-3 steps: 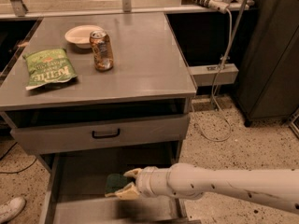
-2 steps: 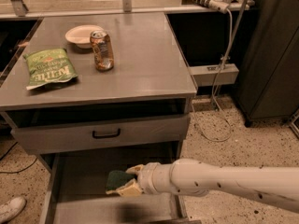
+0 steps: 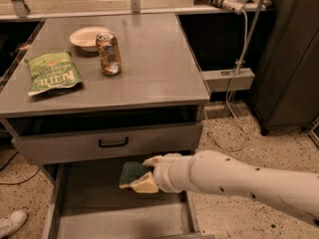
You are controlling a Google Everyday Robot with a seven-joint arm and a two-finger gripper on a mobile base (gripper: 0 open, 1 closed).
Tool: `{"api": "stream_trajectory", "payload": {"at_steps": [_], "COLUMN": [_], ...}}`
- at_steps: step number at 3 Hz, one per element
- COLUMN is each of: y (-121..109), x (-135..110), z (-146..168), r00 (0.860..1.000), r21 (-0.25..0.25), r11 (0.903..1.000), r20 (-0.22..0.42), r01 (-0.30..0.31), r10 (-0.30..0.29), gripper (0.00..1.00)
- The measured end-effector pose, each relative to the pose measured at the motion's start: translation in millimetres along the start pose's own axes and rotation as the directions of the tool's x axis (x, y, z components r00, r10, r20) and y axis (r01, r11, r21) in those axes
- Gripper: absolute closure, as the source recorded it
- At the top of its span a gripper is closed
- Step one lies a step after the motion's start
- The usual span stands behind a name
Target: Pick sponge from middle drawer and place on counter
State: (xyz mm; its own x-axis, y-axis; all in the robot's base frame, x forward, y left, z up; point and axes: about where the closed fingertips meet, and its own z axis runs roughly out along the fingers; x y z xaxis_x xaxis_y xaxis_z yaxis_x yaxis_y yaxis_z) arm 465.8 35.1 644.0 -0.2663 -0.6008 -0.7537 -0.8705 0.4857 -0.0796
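Observation:
The sponge (image 3: 130, 173), dark green on a yellow base, sits between the cream fingers (image 3: 145, 185) of my gripper (image 3: 142, 175). The gripper is shut on it and holds it above the floor of the open middle drawer (image 3: 99, 210), just below the closed drawer front above. My white arm reaches in from the lower right. The grey counter (image 3: 154, 68) lies above, at the top of the cabinet.
On the counter stand a green chip bag (image 3: 52, 73), a drink can (image 3: 108, 54) and a pale bowl (image 3: 87, 38). A grey drawer front with a black handle (image 3: 113, 143) is above the gripper. A shoe (image 3: 12, 223) is at the lower left, cables (image 3: 234, 98) and a dark cabinet (image 3: 289, 59) at the right.
The gripper has risen with the sponge, from low in the drawer to just under the upper drawer front, and moved slightly right.

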Motion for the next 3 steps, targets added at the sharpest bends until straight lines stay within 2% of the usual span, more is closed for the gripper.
{"api": "stream_trajectory", "payload": {"at_steps": [1, 2, 3], "y": [-3.5, -3.5, -20.4], "x": [-15.4, -15.7, -44.0], "z": [-13.0, -13.1, -45.1], "r00": [0.999, 0.999, 0.998], "r21": [0.032, 0.032, 0.092], "r11": [0.9988, 0.9988, 0.9936], "r20": [0.003, 0.002, 0.019], "r01": [0.037, 0.038, 0.066], "r10": [-0.037, -0.038, -0.068], "gripper": [1.0, 1.0, 1.0]}}
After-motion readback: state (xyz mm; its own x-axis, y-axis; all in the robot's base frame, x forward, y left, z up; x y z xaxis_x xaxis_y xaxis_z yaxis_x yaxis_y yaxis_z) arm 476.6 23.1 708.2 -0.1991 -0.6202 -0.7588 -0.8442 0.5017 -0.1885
